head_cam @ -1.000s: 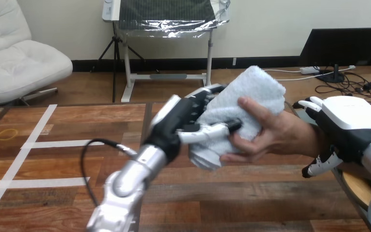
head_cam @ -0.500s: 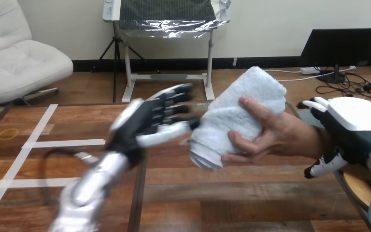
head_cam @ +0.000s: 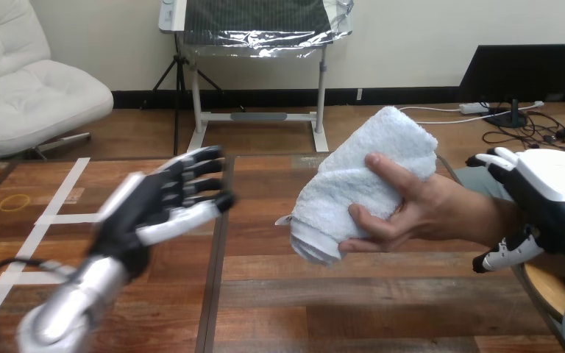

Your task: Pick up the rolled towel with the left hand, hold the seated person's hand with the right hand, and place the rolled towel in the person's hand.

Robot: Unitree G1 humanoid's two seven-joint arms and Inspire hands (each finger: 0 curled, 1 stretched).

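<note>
Bright, even indoor light, soft shadows.

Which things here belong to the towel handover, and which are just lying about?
Job: rolled towel, person's hand gripping it, left hand open, right hand open by the person's forearm.
Lying about: white tape strips on the wooden table.

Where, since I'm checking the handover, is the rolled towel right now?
Head view, right of centre: the rolled towel is gripped in the person's hand, apart from the open left hand to its left.

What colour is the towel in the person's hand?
The rolled towel is white, seen best in the head view.
</note>
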